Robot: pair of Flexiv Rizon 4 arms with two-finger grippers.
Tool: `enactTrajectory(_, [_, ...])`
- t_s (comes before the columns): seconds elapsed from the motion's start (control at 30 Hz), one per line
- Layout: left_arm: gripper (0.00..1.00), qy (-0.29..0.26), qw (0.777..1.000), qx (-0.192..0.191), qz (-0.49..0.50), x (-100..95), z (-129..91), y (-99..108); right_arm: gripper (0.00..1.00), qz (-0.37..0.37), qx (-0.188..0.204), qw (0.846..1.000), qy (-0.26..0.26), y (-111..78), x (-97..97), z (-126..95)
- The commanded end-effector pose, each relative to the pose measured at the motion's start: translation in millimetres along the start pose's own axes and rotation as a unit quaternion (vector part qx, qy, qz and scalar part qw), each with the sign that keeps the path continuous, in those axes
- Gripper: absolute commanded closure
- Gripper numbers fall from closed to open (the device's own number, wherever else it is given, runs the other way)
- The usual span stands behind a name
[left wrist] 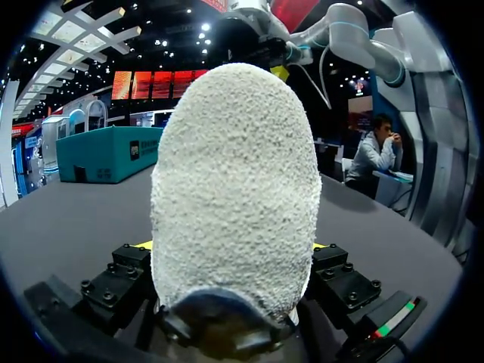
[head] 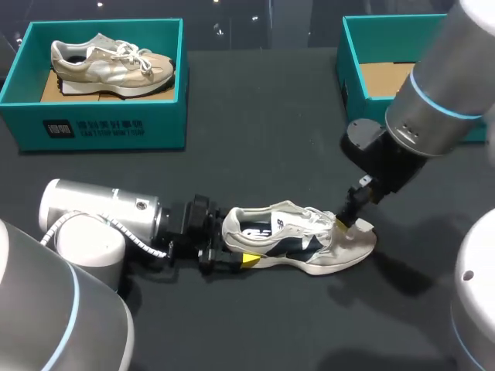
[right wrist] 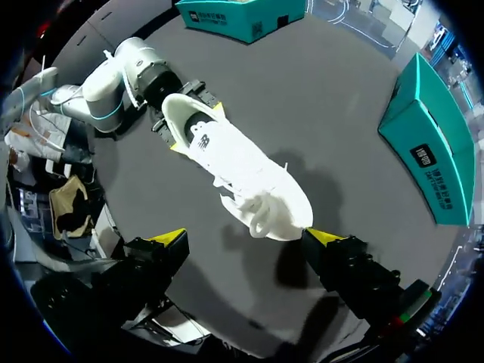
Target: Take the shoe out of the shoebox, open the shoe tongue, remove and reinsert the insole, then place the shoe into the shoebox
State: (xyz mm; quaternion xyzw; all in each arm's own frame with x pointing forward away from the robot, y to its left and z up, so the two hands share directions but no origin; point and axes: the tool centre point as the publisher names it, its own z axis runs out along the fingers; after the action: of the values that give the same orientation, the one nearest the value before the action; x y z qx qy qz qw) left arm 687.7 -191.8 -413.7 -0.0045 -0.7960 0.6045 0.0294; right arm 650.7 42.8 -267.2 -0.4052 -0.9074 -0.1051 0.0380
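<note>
A white and beige shoe (head: pixel 302 247) with a dark side panel lies upright on the black table, toe to the right. My left gripper (head: pixel 236 246) is shut on its heel, one yellow tip showing on the near side. In the left wrist view the fuzzy heel of the shoe (left wrist: pixel 234 189) fills the space between the fingers of my left gripper (left wrist: pixel 231 246). My right gripper (head: pixel 352 220) hangs open over the toe and laces. In its own view the right gripper (right wrist: pixel 246 236) stands wide, one tip beside the toe of the shoe (right wrist: pixel 242 166). The dark insole (right wrist: pixel 198 136) shows inside.
A teal shoebox (head: pixel 100 124) at the back left holds a second beige shoe (head: pixel 112 63). Another teal shoebox (head: pixel 352 77) stands open at the back right, partly behind my right arm. Bare black table lies between the boxes and in front of the shoe.
</note>
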Motion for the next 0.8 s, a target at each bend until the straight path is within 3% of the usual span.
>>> enactTrajectory(0.03, [1.0, -0.001, 1.0, 0.0, 0.0, 1.5, 0, 1, 0.0, 0.055, 0.021, 0.998, -0.036, 4.0, 4.2, 1])
enactTrajectory(0.17, [1.0, -0.001, 1.0, 0.0, 0.0, 1.5, 0, 1, 0.0, 0.055, 0.021, 0.998, -0.036, 4.0, 4.2, 1])
enactTrajectory(0.3, [1.0, -0.001, 1.0, 0.0, 0.0, 1.5, 0, 1, 0.0, 0.147, 0.019, 0.987, -0.066, 7.9, 24.1, 2])
enactTrajectory(0.47, [1.0, -0.001, 1.0, 0.0, 0.0, 1.5, 0, 1, 0.0, 0.22, 0.076, 0.966, -0.11, 25.0, 43.3, 17])
enactTrajectory(0.67, [1.0, -0.001, 1.0, 0.0, 0.0, 1.5, 0, 1, 0.0, 0.263, 0.101, 0.95, -0.139, 50.1, 69.5, 40])
enactTrajectory(0.8, [1.0, -0.001, 1.0, 0.0, 0.0, 1.5, 0, 1, 0.0, 0.263, 0.101, 0.95, -0.139, 50.1, 69.5, 40])
